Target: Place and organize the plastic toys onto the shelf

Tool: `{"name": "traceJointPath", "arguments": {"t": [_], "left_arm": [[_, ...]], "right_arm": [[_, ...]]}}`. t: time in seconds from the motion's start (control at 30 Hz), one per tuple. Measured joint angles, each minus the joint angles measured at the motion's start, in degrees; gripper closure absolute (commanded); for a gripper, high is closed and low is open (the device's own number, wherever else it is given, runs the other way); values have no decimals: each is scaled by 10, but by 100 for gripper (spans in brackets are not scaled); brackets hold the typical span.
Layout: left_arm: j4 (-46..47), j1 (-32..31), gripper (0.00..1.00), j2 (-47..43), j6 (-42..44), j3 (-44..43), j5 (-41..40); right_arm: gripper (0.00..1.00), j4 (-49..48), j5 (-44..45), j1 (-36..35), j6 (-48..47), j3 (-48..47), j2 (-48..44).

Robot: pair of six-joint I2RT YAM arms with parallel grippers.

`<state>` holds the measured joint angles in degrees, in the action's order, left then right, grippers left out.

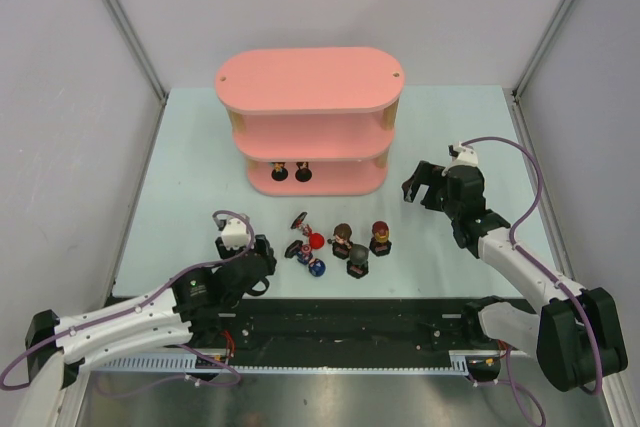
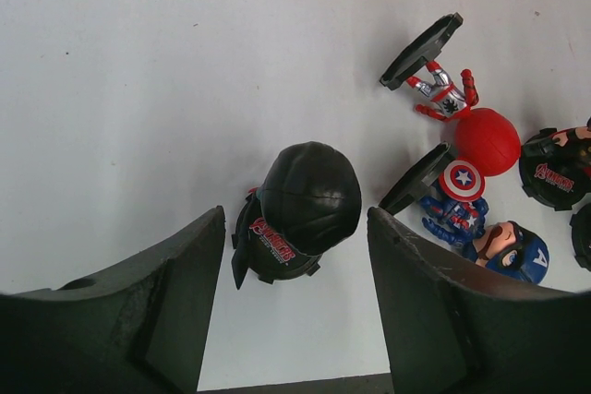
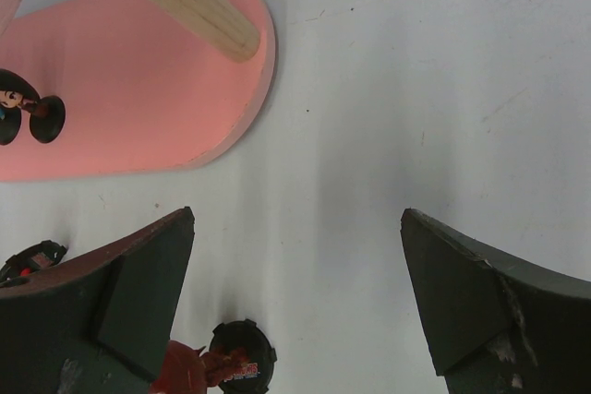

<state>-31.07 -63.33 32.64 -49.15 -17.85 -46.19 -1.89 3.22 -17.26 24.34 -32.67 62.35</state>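
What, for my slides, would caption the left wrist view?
Open left gripper straddling the black-headed figurine; the red-headed figurine lies toppled nearby.

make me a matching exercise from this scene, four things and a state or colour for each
Things
1 black-headed toy
2 red-headed toy
3 shelf
4 right gripper

States
a lying on its side
b open, empty
c flanked by the left gripper, ungripped
d pink, three boards

Pairs: 1-c, 2-a, 3-d, 4-b
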Motion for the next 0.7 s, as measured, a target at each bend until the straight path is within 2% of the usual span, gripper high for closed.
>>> {"name": "traceJointPath", "arguments": {"t": [0.7], "left_arm": [[0, -1, 40, 10, 0, -4, -2]], "right_arm": [[0, 0, 3, 8, 0, 0, 7]]}}
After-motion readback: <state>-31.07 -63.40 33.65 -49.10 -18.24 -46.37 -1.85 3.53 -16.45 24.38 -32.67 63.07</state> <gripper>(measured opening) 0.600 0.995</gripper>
